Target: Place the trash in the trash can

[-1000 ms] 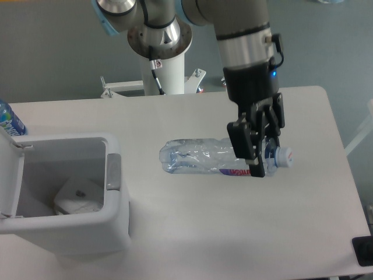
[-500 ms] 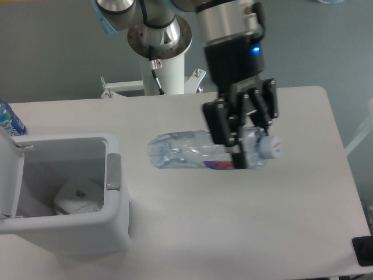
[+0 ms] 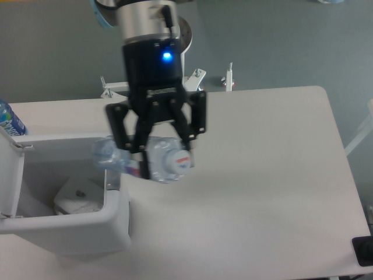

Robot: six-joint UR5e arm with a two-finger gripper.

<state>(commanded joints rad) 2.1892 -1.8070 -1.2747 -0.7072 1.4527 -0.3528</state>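
Bin first: your white trash can [image 3: 70,233] sits nearest, lid flipped open at its left, a crumpled white wrapper [image 3: 78,195] lying inside. Above the can's right wall, by the grey rim tab [image 3: 112,175], you see the gripper [image 3: 156,153] clamped on the crushed clear bottle [image 3: 157,158], held off the table [image 3: 262,192], cap end facing you, its other end over the can's opening. Beyond the can's far left corner stands a blue-labelled bottle [image 3: 8,119].
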